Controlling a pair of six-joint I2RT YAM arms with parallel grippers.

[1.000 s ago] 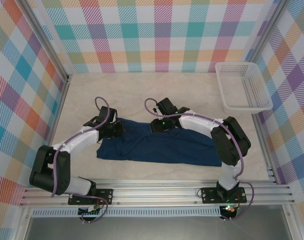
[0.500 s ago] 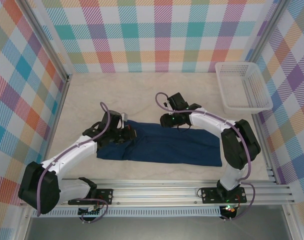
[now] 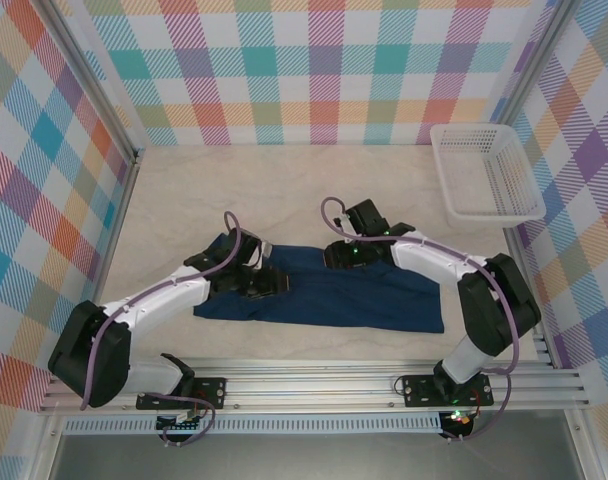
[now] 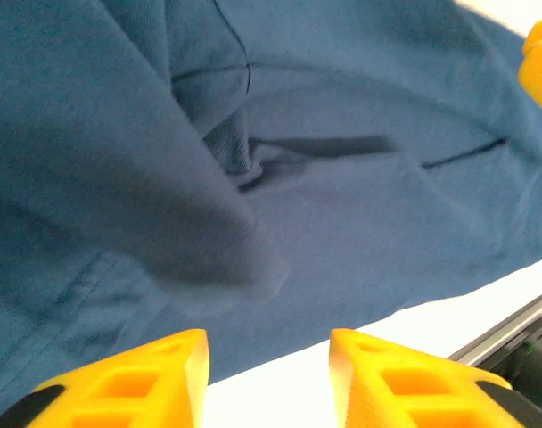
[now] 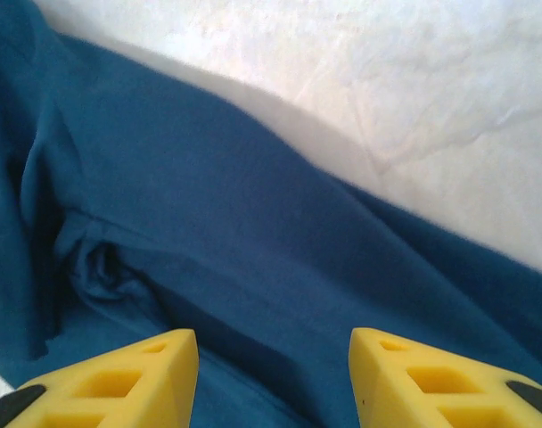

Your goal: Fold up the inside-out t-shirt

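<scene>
My fingers (image 4: 128,379) glow bright yellow against the dark navy t-shirt (image 3: 354,295). Around me: cream marbled table (image 3: 284,190), white mesh basket (image 3: 494,180), and pastel plaid walls (image 3: 324,70).

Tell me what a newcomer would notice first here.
A dark navy t-shirt lies stretched across the near half of the pale table. The left gripper and right gripper hover open over its cloth. An empty white basket sits at the far right, amid bright plaid walls.

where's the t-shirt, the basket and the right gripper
t-shirt (image 3: 364,295), top view, middle of the cloth
basket (image 3: 474,126), top view, far rim
right gripper (image 5: 265,357), right wrist view, midway between fingertips
</scene>
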